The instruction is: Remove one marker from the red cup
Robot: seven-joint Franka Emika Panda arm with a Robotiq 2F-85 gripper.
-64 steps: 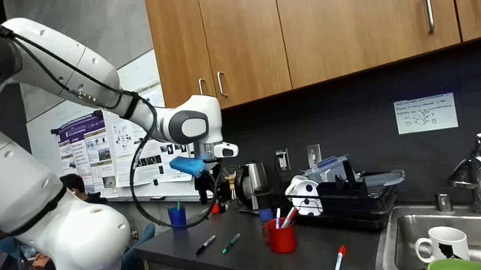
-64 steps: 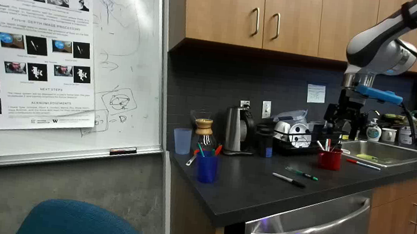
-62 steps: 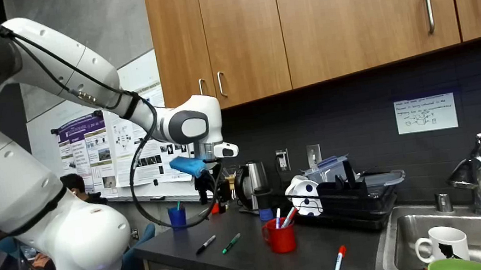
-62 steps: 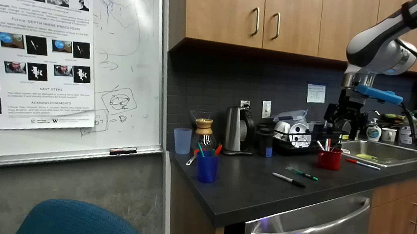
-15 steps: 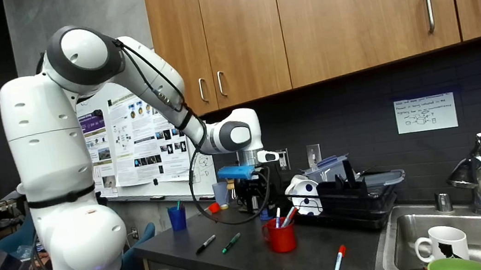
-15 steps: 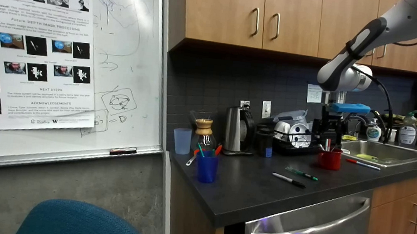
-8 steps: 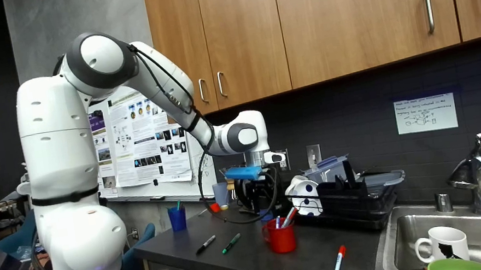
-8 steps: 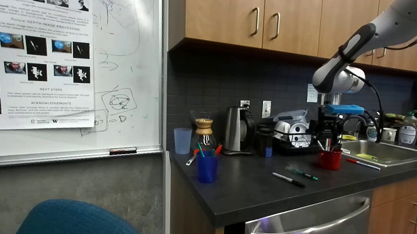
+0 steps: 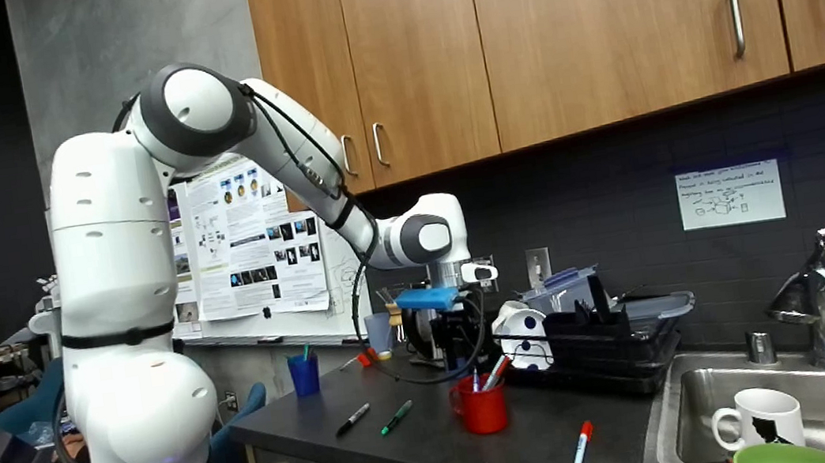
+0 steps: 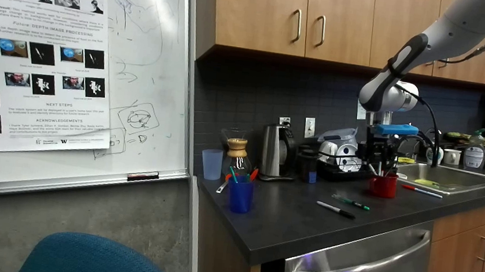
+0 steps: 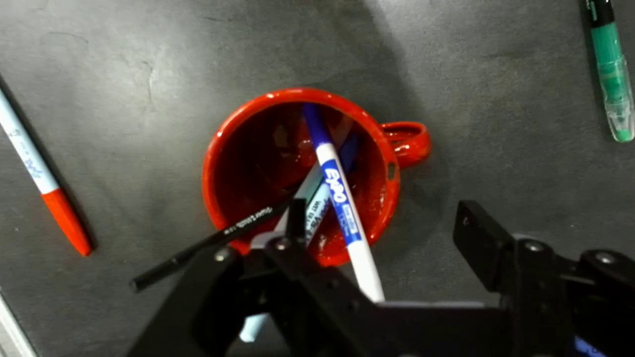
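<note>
Since the claw (image 11: 382, 218) hangs above the red mug (image 11: 253, 163) w/ its fingers (image 11: 481, 243) spread well apart & nothing pinched b/w them, I'd call the task approx. at the pre-grasp stage: reach-over looks nearly done, removal itself not begun.

Mug = the task's red cup, upright below the claw, & it holds at least 3 mkrs, none of them in the claw's grip. Expo marker (image 11: 342, 198) leans across the gap b/w the fingers, nearer the one at left in the wrist view, so prob. the easiest pick. Wet-erase marker (image 11: 316, 210) runs partly hidden under that same finger; thin black marker (image 11: 248, 221) sticks out over the rim on that finger's outer side. A red-ended marker (image 9: 500, 367) shows below the claw in an exterior view; can't match it to the wrist view. Can't tell if claw touches any mkr tops.

Loose on the counter (image 11: 471, 99), off to either side of the claw, lie a red-capped marker (image 11: 37, 168) & a green marker (image 11: 614, 84); black-capped marker (image 10: 336, 209) is farther off. Those prob. don't count, as the job wants 1 from the mug.

Left to do, I'd say: lower claw a bit, pinch 1 barrel, draw it up past the rim, set it down outside. Main risk, I think: crossed barrels getting dragged along w/ the Expo, maybe tipping the mug.
</note>
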